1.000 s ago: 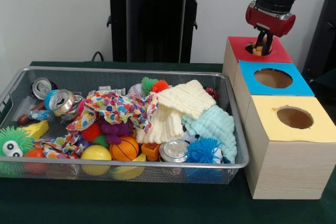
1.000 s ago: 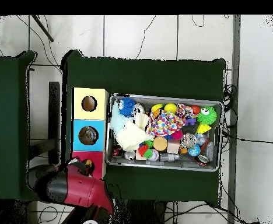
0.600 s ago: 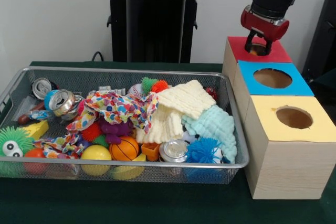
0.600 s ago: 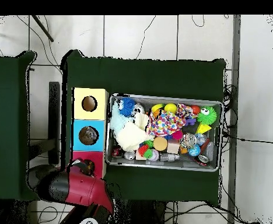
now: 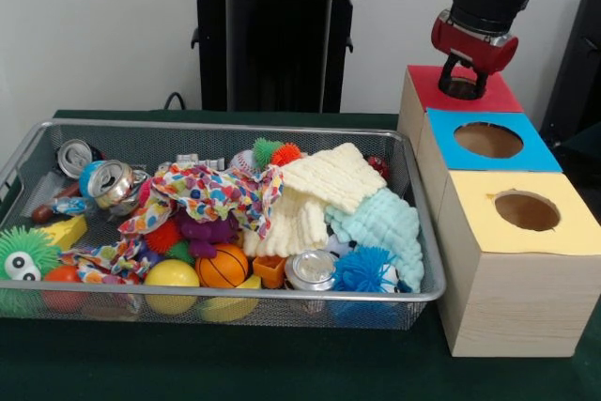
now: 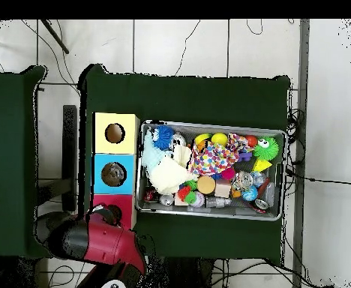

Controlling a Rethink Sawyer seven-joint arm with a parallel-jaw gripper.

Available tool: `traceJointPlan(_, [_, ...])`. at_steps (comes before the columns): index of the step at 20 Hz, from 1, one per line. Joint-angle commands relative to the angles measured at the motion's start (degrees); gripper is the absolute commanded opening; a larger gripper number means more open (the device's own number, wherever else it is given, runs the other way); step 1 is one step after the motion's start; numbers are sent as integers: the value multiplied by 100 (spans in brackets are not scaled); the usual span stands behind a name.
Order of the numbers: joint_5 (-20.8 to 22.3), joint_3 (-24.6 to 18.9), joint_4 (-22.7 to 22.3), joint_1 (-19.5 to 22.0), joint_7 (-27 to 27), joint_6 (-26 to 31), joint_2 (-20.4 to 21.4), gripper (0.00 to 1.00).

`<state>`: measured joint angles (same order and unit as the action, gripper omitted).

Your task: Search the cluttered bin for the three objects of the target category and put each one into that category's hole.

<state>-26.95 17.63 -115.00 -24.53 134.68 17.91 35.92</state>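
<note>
Since a second ago the orange thing between the gripper (image 5: pixel 462 86) fingers is gone — jaws now spread apart, holding nothing, hovering right over the red box (image 5: pixel 505 97) hole. Half a second ago versus now: arm barely moved.

Count: three boxes in a row — red directly under the gripper, blue box (image 5: pixel 488 142) next along, yellow box (image 5: pixel 526 213) farthest from it. One wire bin (image 5: pixel 225 296) off to the side, well apart from the gripper. In it: two crushed cans (image 5: pixel 111 181) at the far end, another can (image 5: pixel 311 269), a small basketball (image 5: pixel 223 266), a yellow ball (image 5: pixel 171 275), a cream cloth (image 5: pixel 319 185).

Released item's orientation: can't tell, not visible.
</note>
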Motion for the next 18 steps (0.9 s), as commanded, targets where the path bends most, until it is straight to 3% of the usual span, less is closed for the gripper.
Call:
traceJointPlan(1, [-232,-195,379,209,1121,-124,-251,100])
traceJointPlan(4, [-163,-45,449,75,1118,-96,-311,100])
traceJointPlan(5, [-140,5,473,30,1117,-86,-331,0])
traceJointPlan(11, [-215,-176,340,227,1084,-217,-237,0])
traceJointPlan(18, [-185,-65,415,144,1098,-35,-212,0])
